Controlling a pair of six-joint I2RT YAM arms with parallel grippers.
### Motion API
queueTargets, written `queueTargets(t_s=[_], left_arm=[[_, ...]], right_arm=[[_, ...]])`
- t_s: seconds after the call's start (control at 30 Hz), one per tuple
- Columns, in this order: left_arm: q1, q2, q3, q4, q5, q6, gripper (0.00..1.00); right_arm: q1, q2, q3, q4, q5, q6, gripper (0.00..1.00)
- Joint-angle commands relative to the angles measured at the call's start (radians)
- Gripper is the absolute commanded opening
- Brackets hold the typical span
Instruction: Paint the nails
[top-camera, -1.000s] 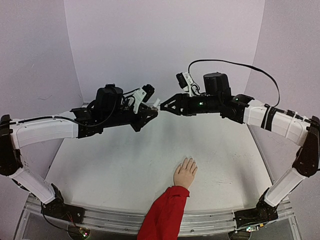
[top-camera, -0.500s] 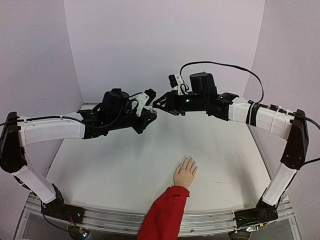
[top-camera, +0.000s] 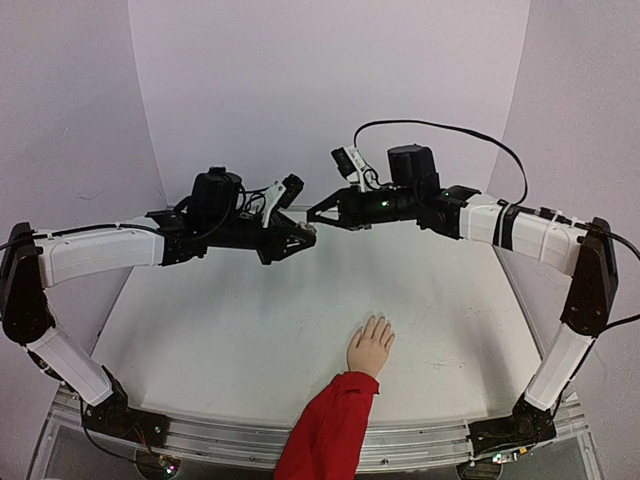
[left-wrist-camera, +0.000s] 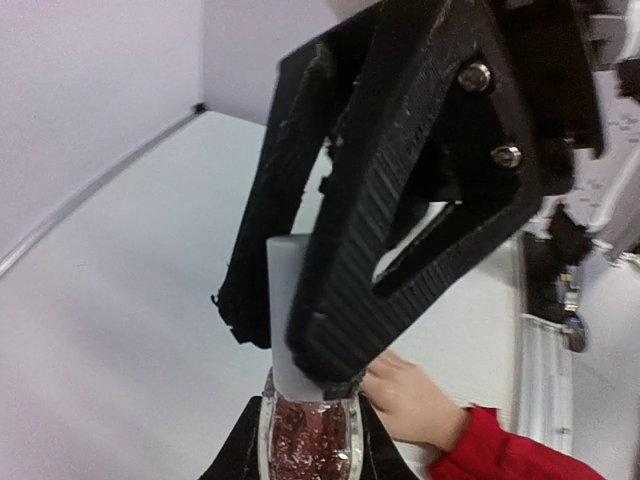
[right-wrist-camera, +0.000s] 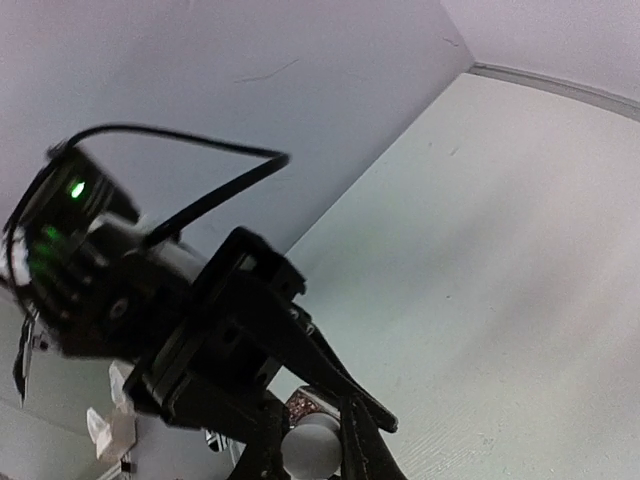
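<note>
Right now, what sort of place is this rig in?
Looks like a lab robot test cell: plain walls boxing in a white table, two arms on a metal rail, and a mannequin hand as a prop.

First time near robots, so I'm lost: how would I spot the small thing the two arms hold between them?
Look above the white table, in mid-air, towards the back. There the left gripper holds a small glass bottle of reddish glitter, its white cap pinched by the right gripper. Unlike the pale mannequin hand lying below, it sparkles.
</note>
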Motion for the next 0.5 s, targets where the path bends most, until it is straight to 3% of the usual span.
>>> queueTargets(t_s=[0.0, 0.1, 0.2, 0.27, 0.47], left_arm=[[0.093, -0.043, 0.111, 0.069, 0.628, -0.124, 0.00], [0.105, -0.014, 0.137, 0.069, 0.711, -0.174, 0.00], [0.105, -0.012, 0.129, 0.068, 0.656, -0.174, 0.00], [0.105, -0.016, 0.114, 0.068, 0.586, -0.161, 0.00], [0.104, -0.032, 0.067, 0.065, 0.382, -0.092, 0.00]], right_arm=[[-0.001, -0.079, -0.060, 0.024, -0.438, -0.317, 0.00], [0.000, -0.089, -0.077, -0.012, -0.424, -0.357, 0.00], [0.004, -0.111, -0.084, -0.024, -0.366, -0.359, 0.00], [0.003, -0.123, -0.081, -0.042, -0.302, -0.355, 0.06], [0.003, -0.128, 0.001, -0.205, -0.017, -0.266, 0.51]])
